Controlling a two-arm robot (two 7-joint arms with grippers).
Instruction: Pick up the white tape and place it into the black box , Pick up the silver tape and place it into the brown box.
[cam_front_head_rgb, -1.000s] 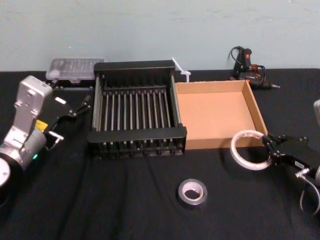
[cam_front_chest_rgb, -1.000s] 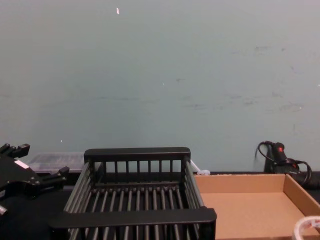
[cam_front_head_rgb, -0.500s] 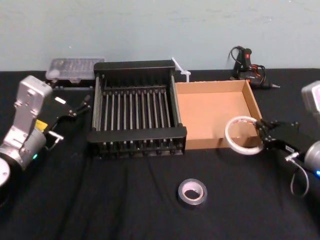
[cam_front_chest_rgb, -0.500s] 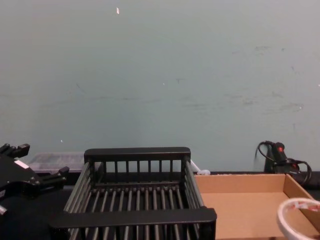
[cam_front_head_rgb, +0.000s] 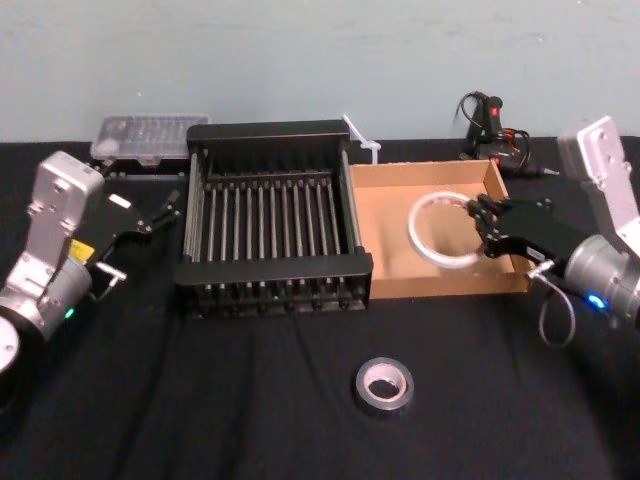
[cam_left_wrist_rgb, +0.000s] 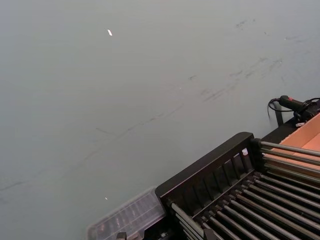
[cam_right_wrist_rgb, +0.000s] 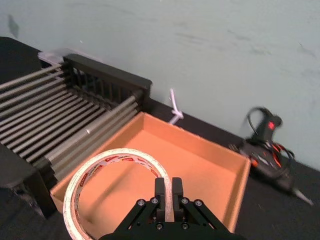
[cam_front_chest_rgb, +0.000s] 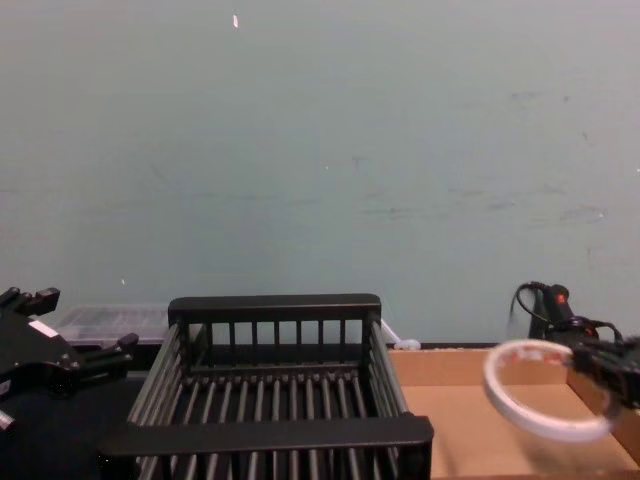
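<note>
My right gripper (cam_front_head_rgb: 484, 226) is shut on the rim of the white tape (cam_front_head_rgb: 436, 228), which hangs tilted in the air over the brown box (cam_front_head_rgb: 398, 255). In the right wrist view the fingers (cam_right_wrist_rgb: 168, 189) pinch the white tape (cam_right_wrist_rgb: 120, 155) above the brown box (cam_right_wrist_rgb: 205, 160). In the chest view the white tape (cam_front_chest_rgb: 520, 413) hangs beside the right gripper (cam_front_chest_rgb: 612, 375). The silver tape (cam_front_head_rgb: 385, 385) lies flat on the cloth near the front. Left of the cardboard tray stands the black box (cam_front_head_rgb: 275, 270), and my left gripper (cam_front_head_rgb: 163, 211) rests open beside its left side.
At the back left lies a clear plastic case (cam_front_head_rgb: 150, 135). A black glue gun (cam_front_head_rgb: 490, 125) with its cable sits at the back right, behind the cardboard tray. A white strip (cam_front_head_rgb: 362, 140) lies behind the crate's far right corner. Black cloth covers the table.
My right gripper has carried the white tape up and leftward, from in front of the brown box's front right corner to above its inside. The left arm has stayed still.
</note>
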